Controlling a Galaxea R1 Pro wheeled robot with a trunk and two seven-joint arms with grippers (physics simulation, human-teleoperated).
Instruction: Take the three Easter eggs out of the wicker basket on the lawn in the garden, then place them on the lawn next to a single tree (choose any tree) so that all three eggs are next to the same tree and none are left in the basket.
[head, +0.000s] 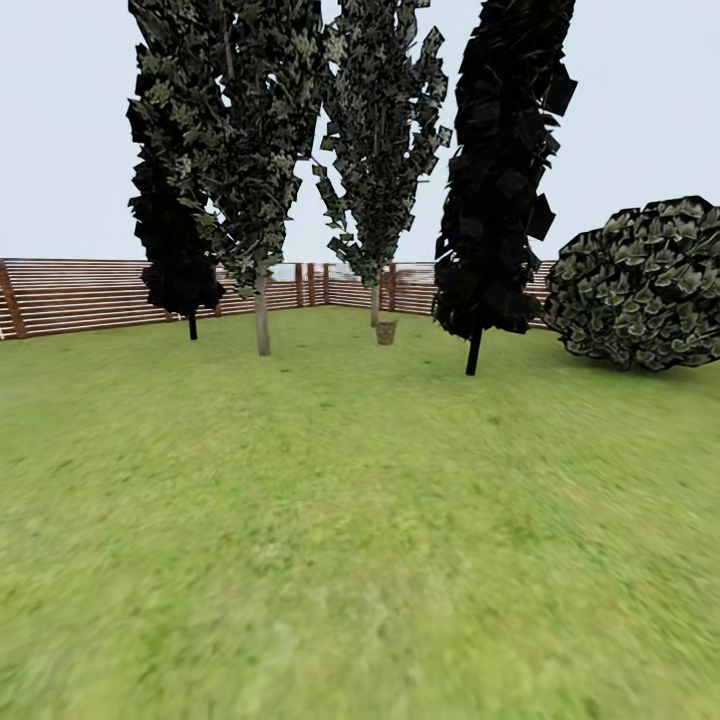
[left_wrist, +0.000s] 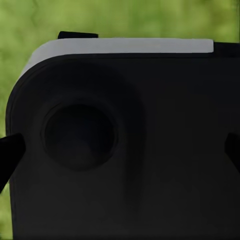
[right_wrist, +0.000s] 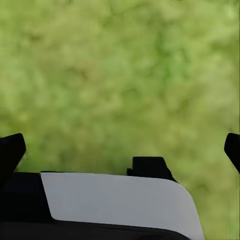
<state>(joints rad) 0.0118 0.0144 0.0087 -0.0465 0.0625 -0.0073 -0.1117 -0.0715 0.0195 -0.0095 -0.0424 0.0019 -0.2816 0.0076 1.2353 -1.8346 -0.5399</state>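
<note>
We are facing the wicker basket (head: 386, 332) far across the lawn (head: 360, 520); both our grippers' fingertips are standing wide apart, holding nothing.

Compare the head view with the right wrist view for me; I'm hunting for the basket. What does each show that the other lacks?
Head view: the basket far off across the lawn, beside a slim tree trunk, plus other trees, a bush, the fence and sky.

Right wrist view: the right gripper's dark fingertips spread wide at both edges, above a dark and white robot part.

Both: green grass.
</note>
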